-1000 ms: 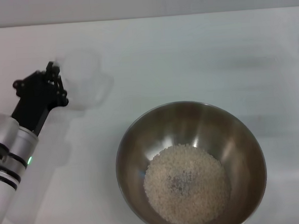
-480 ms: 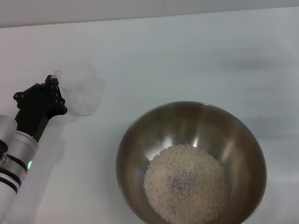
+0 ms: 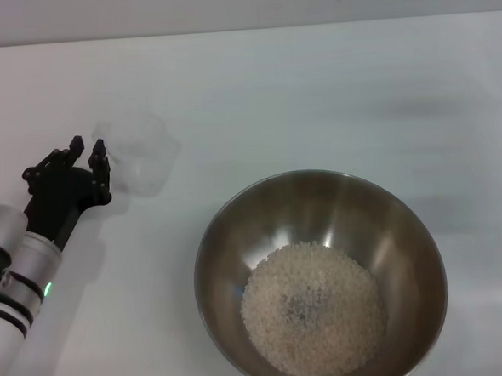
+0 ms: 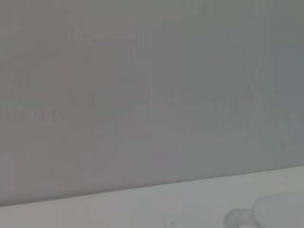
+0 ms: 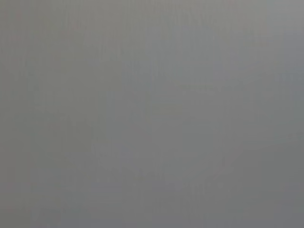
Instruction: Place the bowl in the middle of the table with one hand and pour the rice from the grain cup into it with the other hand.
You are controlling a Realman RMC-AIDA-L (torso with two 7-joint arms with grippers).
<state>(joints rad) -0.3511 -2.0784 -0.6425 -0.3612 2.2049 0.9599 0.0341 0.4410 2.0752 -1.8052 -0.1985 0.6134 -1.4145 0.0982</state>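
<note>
White surface (image 3: 313,90) fills the scene. On it the left claw (image 3: 88,150) sits with its fingers apart, holding nothing. Just beside its tips, on the bowl-facing side, stands the grain cup (image 3: 138,152), upright and apparently empty. Well apart from the claw, nearer the robot, the bowl (image 3: 320,277) holds the rice (image 3: 314,310) in a heap.

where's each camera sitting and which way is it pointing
Head view: above, looking down at the white table, the steel bowl of pale rice, the clear plastic grain cup; the left gripper shows open beside the cup.
Left wrist view: low, facing a grey wall; no fingers.
Right wrist view: plain grey only.
Shared: the cup appears in head and left wrist views.
</note>
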